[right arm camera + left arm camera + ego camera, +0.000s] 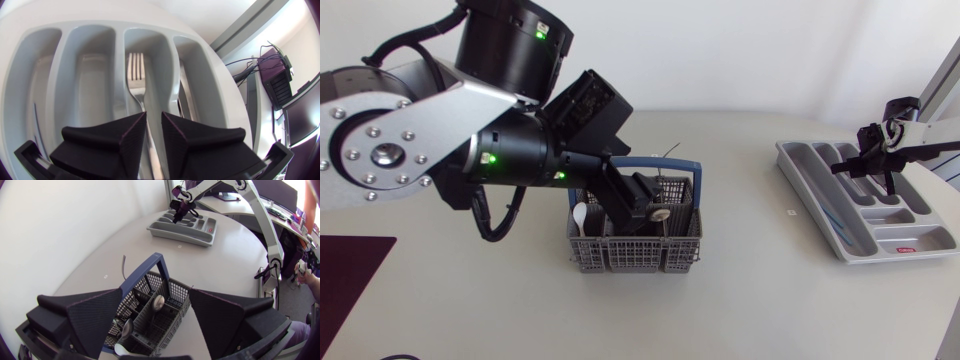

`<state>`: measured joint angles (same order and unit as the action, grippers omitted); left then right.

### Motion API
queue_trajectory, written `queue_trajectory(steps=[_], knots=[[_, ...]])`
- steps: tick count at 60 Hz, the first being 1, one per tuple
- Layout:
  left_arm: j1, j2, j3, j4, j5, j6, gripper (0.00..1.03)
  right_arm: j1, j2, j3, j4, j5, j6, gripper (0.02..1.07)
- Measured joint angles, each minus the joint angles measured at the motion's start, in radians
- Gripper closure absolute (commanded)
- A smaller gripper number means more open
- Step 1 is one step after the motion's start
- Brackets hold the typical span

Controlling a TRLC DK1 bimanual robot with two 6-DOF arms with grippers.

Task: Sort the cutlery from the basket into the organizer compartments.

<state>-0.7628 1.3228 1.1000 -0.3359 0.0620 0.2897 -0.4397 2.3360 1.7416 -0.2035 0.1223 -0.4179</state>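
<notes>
**Now: left gripper [156, 297] spread over the basket [635, 258], right gripper [154, 131] over a fork [135, 70]**

You have the left arm coming in from its side of the table [740, 300] and reaching down over the grey basket. Its gripper sits over the blue handle [150, 267]. From the left wrist you can see its two fingers [95, 315] standing wide apart with the basket's compartments below and between them, and they pinch nothing. A white spoon [580, 215] stands at the basket's end nearer the left arm. Closer to the middle there is a round metal end [158, 301], which looks like a spoon bowl, though the view is too small to be sure.

Your right arm is well apart from all this, at the far right of the table. Its gripper hangs over the grey organizer [807, 195]. In the right wrist view the fork lies in one of the long middle compartments, with its tines pointing away from the gripper and its handle running back underneath it. You cannot tell from these views whether the right gripper is pinching that handle or only standing over it.
</notes>
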Motion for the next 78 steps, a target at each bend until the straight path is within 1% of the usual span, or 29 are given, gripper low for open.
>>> queue_trajectory(steps=[8, 12, 17, 24, 26, 37, 49, 56, 64, 70, 78], knots=[[-0.005, 0.000, 0.000, -0.005, -0.021, 0.005, 0.11, 0.000, -0.014, -0.014, 0.000, -0.026, 0.009, 0.54], [-0.010, 0.000, 0.000, -0.005, -0.027, 0.011, 0.11, 0.000, -0.054, -0.053, 0.000, -0.040, 0.013, 0.50], [-0.022, 0.000, 0.000, -0.006, -0.060, 0.027, 0.11, 0.000, -0.127, -0.111, 0.001, -0.061, 0.018, 0.46], [-0.055, 0.000, -0.011, -0.005, -0.106, 0.051, 0.11, 0.000, -0.272, -0.216, 0.011, -0.097, 0.018, 0.45], [-0.069, 0.000, -0.017, -0.003, -0.126, 0.059, 0.12, 0.000, -0.317, -0.249, 0.015, -0.106, 0.018, 0.43], [-0.120, 0.000, -0.040, 0.005, -0.204, 0.098, 0.12, 0.008, -0.536, -0.430, 0.023, -0.173, 0.018, 0.43], [-0.131, 0.000, -0.062, 0.024, -0.254, 0.123, 0.12, 0.089, -0.786, -0.661, 0.008, -0.228, 0.018, 0.43], [-0.131, 0.000, -0.082, 0.031, -0.267, 0.134, 0.12, 0.167, -0.953, -0.757, -0.064, -0.254, 0.034, 0.43], [-0.130, 0.000, -0.092, 0.037, -0.273, 0.135, 0.12, 0.287, -1.107, -0.815, -0.152, -0.257, 0.093, 0.43], [-0.130, 0.000, -0.105, 0.047, -0.273, 0.138, 0.12, 0.381, -1.166, -0.826, -0.235, -0.257, 0.162, 0.43], [-0.130, 0.000, -0.129, 0.048, -0.273, 0.138, 0.12, 0.480, -1.192, -0.826, -0.304, -0.253, 0.267, 0.43]])
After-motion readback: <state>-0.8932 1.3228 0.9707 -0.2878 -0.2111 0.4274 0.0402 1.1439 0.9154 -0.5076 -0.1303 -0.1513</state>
